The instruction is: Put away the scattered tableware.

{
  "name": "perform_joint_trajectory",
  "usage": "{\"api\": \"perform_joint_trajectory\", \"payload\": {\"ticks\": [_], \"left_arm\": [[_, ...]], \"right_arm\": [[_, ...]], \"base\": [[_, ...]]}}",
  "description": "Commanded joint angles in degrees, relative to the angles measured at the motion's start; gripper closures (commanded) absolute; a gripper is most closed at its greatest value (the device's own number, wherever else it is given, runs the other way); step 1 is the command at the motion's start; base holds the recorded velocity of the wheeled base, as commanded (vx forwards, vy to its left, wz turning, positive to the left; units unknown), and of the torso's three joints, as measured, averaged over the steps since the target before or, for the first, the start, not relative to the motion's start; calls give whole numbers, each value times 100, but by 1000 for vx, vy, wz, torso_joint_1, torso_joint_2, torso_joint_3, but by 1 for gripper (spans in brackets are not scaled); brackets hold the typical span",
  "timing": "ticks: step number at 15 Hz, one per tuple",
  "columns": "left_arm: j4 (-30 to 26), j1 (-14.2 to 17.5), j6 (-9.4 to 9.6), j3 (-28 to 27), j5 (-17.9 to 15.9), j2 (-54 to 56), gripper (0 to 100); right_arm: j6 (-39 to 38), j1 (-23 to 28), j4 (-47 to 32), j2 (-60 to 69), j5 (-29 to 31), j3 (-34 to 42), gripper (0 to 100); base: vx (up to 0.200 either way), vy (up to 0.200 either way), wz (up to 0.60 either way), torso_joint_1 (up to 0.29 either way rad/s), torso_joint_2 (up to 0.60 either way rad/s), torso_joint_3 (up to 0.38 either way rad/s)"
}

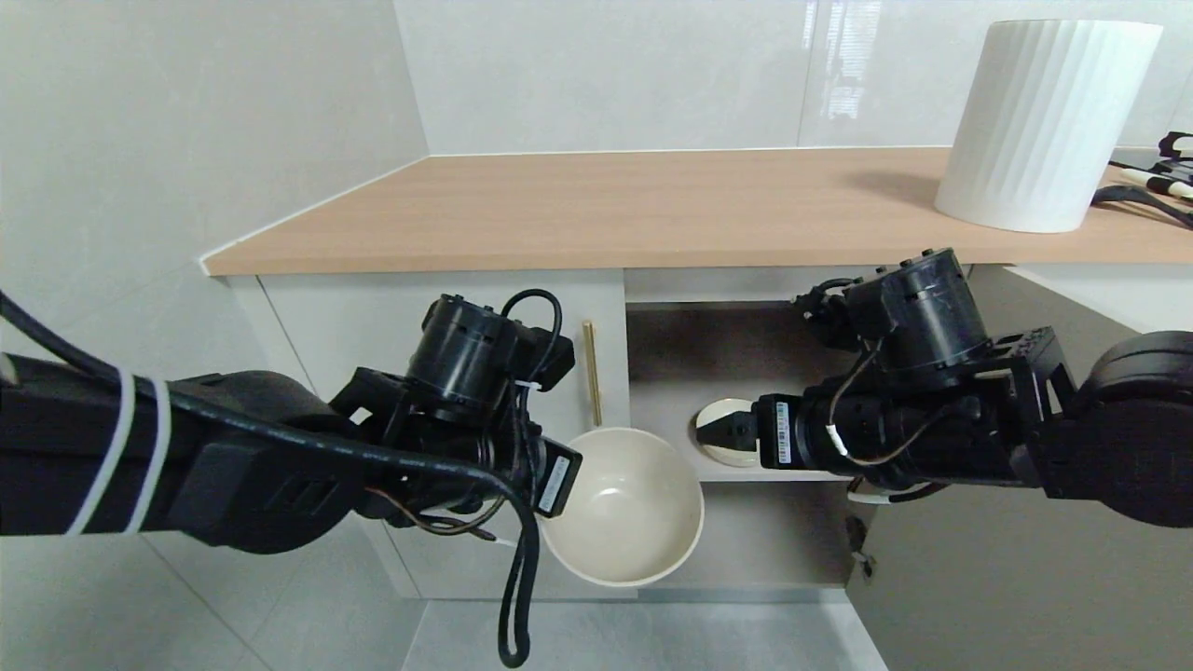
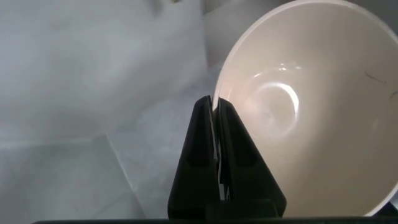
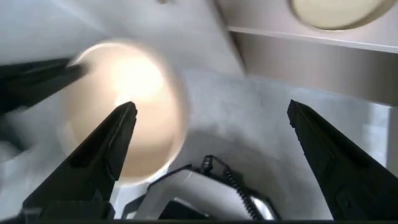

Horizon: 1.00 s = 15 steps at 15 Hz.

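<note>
Below the worktop (image 1: 596, 210), the cabinet (image 1: 727, 345) is standing open. I'm holding the bowl (image 1: 623, 508) at six o'clock, left pincer (image 2: 217, 106) pinching its rim; right pincer (image 3: 211, 107) is gaping empty. I'm favouring a slow, level slide onto the shelf (image 1: 657, 410) at one o'clock.

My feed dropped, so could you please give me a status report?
Left hand shut on bowl rim. Bowl held before open cabinet. Right hand open at shelf by plate, possibly in the way.
</note>
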<state>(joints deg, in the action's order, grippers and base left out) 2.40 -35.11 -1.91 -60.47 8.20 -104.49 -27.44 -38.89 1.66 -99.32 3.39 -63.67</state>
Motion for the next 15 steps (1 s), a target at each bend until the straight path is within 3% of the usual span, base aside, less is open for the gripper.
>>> {"api": "perform_joint_trajectory", "payload": {"ticks": [1, 6, 15], "left_arm": [[147, -110, -2, -27, 208, -388, 100], [322, -172, -37, -9, 357, -318, 100], [331, -277, -46, 17, 366, -195, 100]], "right_arm": [[2, -189, -16, 62, -5, 30, 0], [-7, -391, 10, -800, 48, 4, 0], [-42, -383, 19, -1178, 162, -181, 0]], "base": [[0, 0, 0, 0, 0, 0], [0, 0, 0, 0, 0, 0], [0, 0, 0, 0, 0, 0]]}}
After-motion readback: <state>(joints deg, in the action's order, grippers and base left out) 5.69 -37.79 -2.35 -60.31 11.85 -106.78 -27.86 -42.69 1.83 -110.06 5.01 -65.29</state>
